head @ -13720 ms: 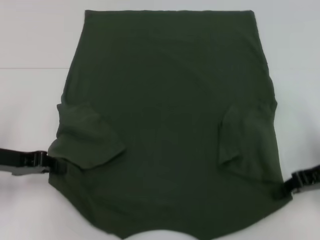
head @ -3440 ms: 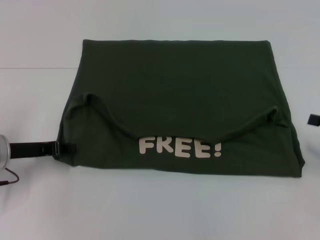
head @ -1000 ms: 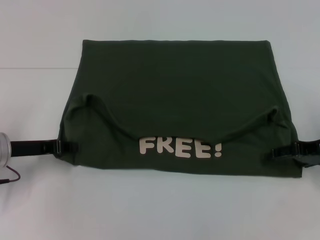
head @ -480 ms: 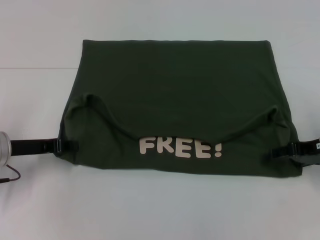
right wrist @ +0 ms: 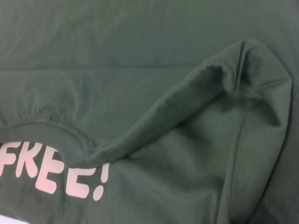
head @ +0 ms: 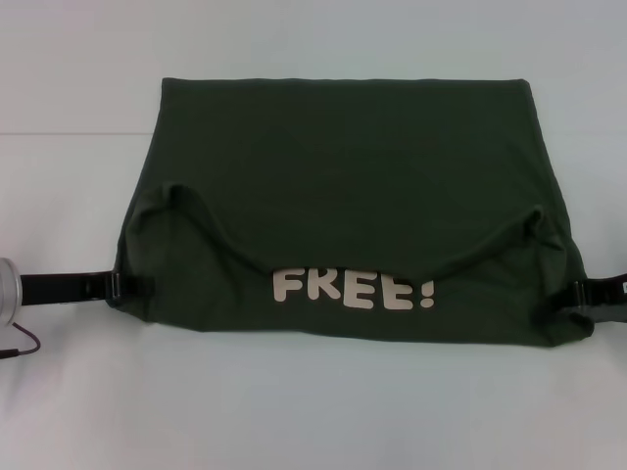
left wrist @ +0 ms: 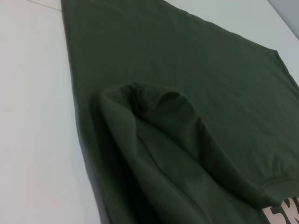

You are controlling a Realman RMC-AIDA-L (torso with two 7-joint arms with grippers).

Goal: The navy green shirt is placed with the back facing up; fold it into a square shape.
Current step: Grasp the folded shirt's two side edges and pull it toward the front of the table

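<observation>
The navy green shirt lies on the white table, folded into a wide band with its folded edge at the far side. The upper layer's neckline dips and uncovers the white "FREE!" print near the front edge. My left gripper is low on the table at the shirt's left front edge. My right gripper is at the shirt's right front corner, its tip against the cloth. The left wrist view shows the shirt with a raised fold. The right wrist view shows the shirt and the print.
The white table runs in front of the shirt and to both sides. A faint seam crosses it at the far left. The left arm's silver wrist and a thin cable sit at the left edge.
Since one second ago, less of the right gripper shows over the shirt: its tip now sits farther right. The shirt's fold has not changed.
</observation>
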